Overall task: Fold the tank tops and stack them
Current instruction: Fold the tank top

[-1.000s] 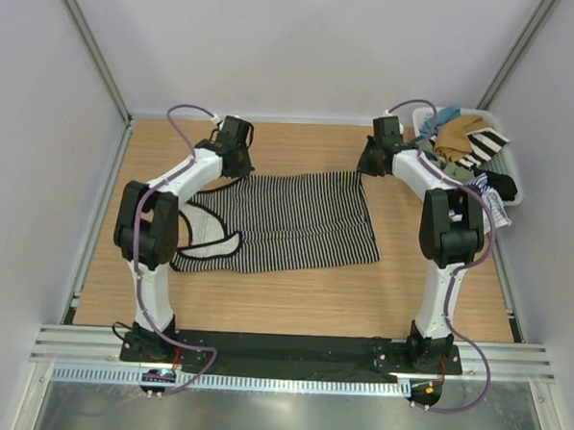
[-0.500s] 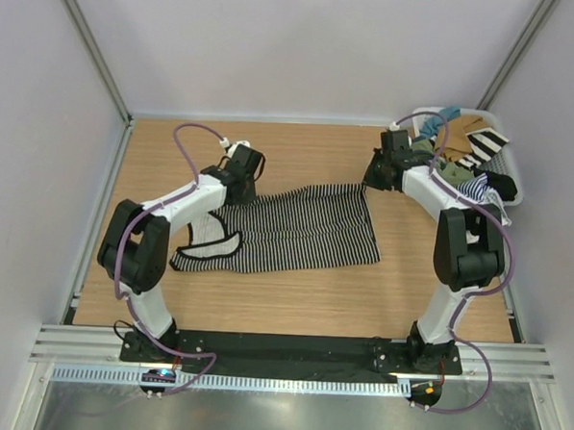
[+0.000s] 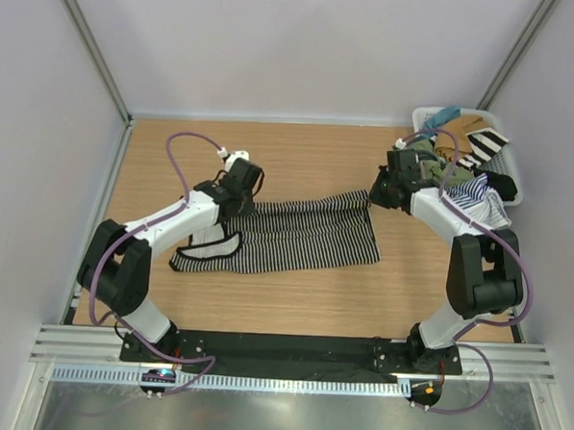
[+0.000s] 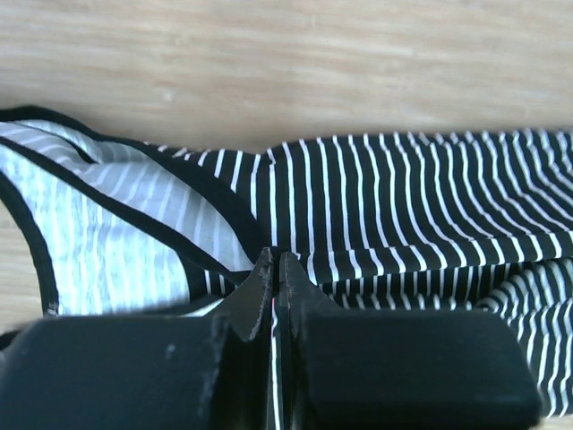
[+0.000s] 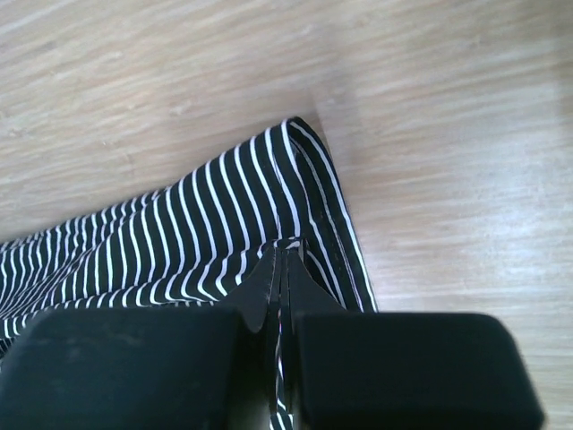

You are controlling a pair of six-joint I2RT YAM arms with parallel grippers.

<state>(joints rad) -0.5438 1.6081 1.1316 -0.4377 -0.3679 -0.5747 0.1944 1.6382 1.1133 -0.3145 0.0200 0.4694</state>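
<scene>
The left gripper and right gripper are clamping the soft fine-striped black-and-white tank top by its far edge, apparently mid-first-fold, stacking not yet begun.

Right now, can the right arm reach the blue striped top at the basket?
Probably not yet: the right gripper is shut on the black-and-white top's corner. Once freed, the blue top lies close by, uncovered.

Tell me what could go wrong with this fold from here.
Both jaws are shut on thin pinches of the black-and-white tank top: one slipping could skew the fold. The right arm runs close by the blue-and-white top hanging from the basket and might drag it out.
</scene>
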